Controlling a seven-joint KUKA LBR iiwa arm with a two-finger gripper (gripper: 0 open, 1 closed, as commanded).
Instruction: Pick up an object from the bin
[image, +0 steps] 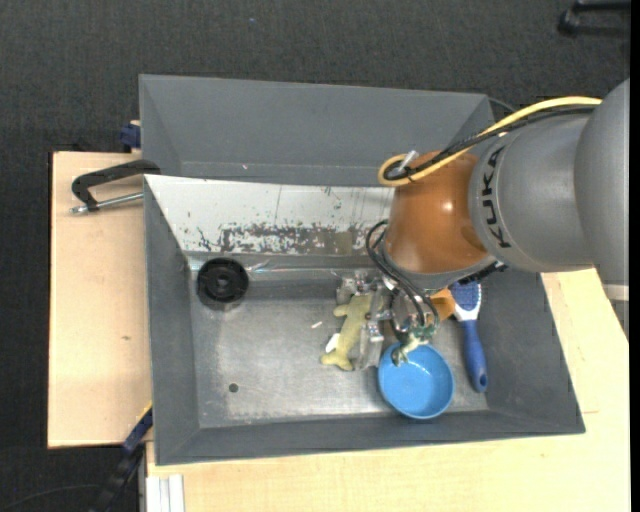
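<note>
Bin: I see the grey metal bin from above. Its floor is mostly bare on the left half, and the things lie in the right half.
Arm: the arm comes in from the right, over the right far part of the bin. An orange cover sits on its wrist, and a yellow cable runs along it.
Gripper: the gripper hangs below the orange cover, low in the bin, right of the middle.
State of the pincer: I cannot tell whether it is spread or pressed together, because metal parts and wires crowd that place.
Thing at the gripper: a pale yellow object with an irregular, long shape lies on the floor just left of the gripper. I think it touches the gripper, but I cannot say if it is pinched.
Blue bowl: a round blue bowl stands open side up, just near of the gripper, close to the near wall.
Blue brush: a blue brush with a white head lies right of the gripper. Its handle points to the near side, beside the bowl.
Black object: a black round object lies well apart on the left, at the foot of the far wall.
</note>
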